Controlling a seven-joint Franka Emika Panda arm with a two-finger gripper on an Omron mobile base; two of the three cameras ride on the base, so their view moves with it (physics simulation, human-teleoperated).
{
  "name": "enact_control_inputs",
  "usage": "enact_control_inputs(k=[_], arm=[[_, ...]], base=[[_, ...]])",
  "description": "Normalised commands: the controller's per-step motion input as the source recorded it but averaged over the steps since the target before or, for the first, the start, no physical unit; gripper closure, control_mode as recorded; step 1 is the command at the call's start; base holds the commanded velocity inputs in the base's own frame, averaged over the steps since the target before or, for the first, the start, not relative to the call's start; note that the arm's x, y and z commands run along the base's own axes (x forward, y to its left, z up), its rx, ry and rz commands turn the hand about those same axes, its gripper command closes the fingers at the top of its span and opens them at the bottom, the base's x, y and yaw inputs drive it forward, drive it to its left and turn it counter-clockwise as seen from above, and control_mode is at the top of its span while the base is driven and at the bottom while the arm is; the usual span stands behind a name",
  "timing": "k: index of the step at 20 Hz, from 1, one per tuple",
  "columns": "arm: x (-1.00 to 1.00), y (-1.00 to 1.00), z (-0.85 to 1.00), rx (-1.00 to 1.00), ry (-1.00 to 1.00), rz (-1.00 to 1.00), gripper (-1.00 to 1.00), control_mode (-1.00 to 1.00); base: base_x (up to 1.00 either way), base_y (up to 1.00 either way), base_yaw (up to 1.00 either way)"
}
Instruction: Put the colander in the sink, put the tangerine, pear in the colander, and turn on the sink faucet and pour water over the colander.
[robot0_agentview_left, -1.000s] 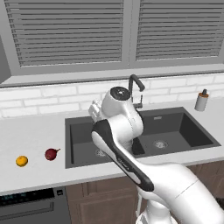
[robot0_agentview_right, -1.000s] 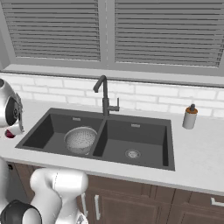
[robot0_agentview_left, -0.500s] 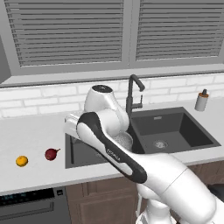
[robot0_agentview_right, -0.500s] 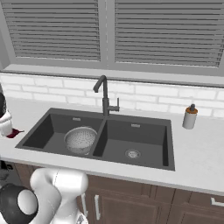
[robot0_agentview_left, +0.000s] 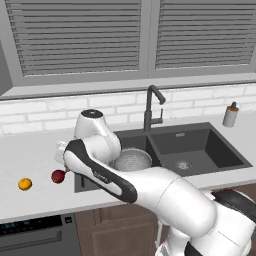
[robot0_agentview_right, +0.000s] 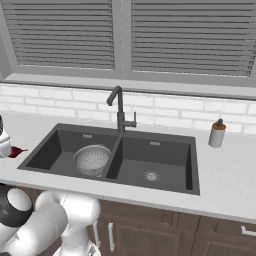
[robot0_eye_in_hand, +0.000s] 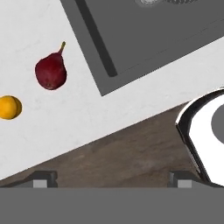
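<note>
The silvery colander sits in the left basin of the dark sink. On the counter to the left of the sink lie the dark red pear and, further left, the orange tangerine. My gripper is open and holds nothing. It hangs over the counter's front edge, apart from both fruits, and my hand shows just above the pear. The sink faucet stands behind the sink's divider, its spout bent over the basins.
A small soap dispenser stands on the counter right of the sink. A white brick wall and shuttered windows close the back. Dark wood cabinet fronts run below the counter's edge.
My arm has swung left from over the sink to the counter beside the pear. The gripper stayed open, and the colander and fruits have not moved.
</note>
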Motion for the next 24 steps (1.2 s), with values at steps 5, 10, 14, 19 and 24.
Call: enact_control_inputs(k=[5, 10, 14, 19, 24], arm=[[0.61, 0.08, -0.20, 0.00, 0.01, 0.00, -1.00, -1.00], [0.43, 0.17, -0.26, 0.00, 0.03, 0.00, -1.00, -1.00], [0.16, 0.51, -0.41, -0.02, 0.03, 0.00, -1.00, -1.00], [0.19, 0.34, -0.32, -0.03, 0.01, 0.00, -1.00, -1.00], [0.36, 0.02, -0.10, 0.00, 0.02, 0.00, -1.00, -1.00]], base=[[0.00, 0.00, 0.00], [0.00, 0.00, 0.00], [0.00, 0.00, 0.00], [0.00, 0.00, 0.00], [0.00, 0.00, 0.00]])
